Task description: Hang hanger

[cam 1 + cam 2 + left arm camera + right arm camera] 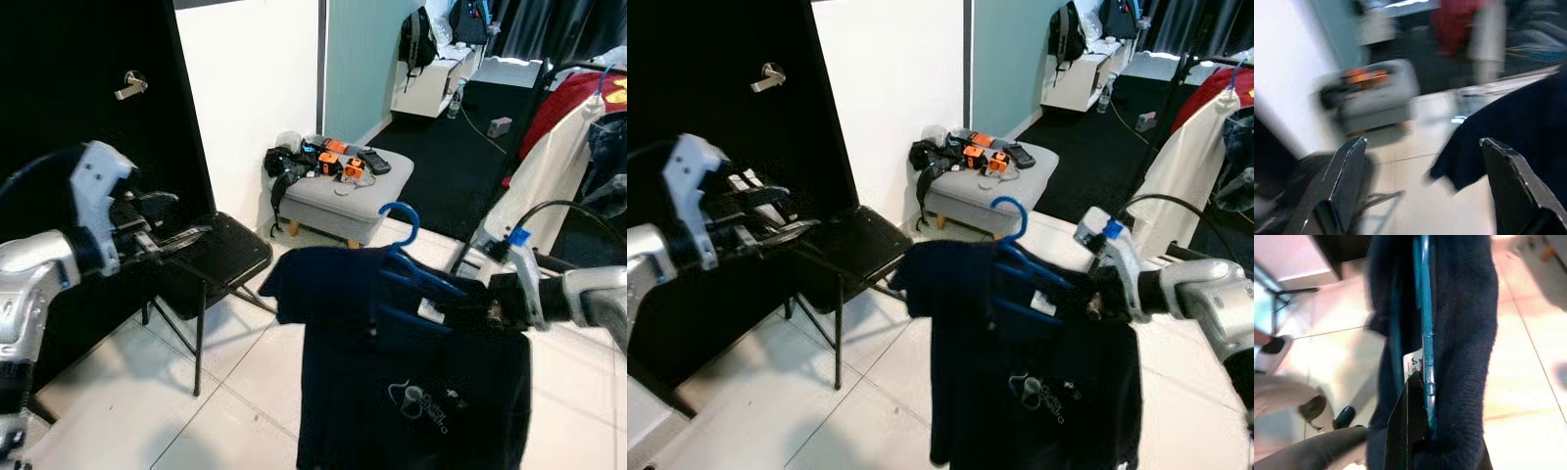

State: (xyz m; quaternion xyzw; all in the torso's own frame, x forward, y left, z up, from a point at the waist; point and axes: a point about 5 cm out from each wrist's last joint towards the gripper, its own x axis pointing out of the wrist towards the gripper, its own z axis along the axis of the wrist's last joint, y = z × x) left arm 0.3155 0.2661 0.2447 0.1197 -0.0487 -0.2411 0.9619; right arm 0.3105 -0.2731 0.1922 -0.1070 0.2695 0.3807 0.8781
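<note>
A blue plastic hanger [412,282] carries a dark navy T-shirt [411,392], and its hook [402,219] points up. My right gripper [472,300] is shut on the hanger's right side, holding it in the air above the white floor. The right wrist view has a black finger [1410,421] pressed against the hanger [1425,333], with the shirt [1464,333] wrapped around it. My left gripper [186,238] is raised at the left, above a black chair, apart from the shirt. It is open [1422,142] with nothing between its fingers.
A black folding chair [220,257] stands by a black door with a lever handle [129,86]. A grey ottoman [364,192] with several gadgets on it sits against the white wall. Red and white garments [573,122] hang on a rack at the right.
</note>
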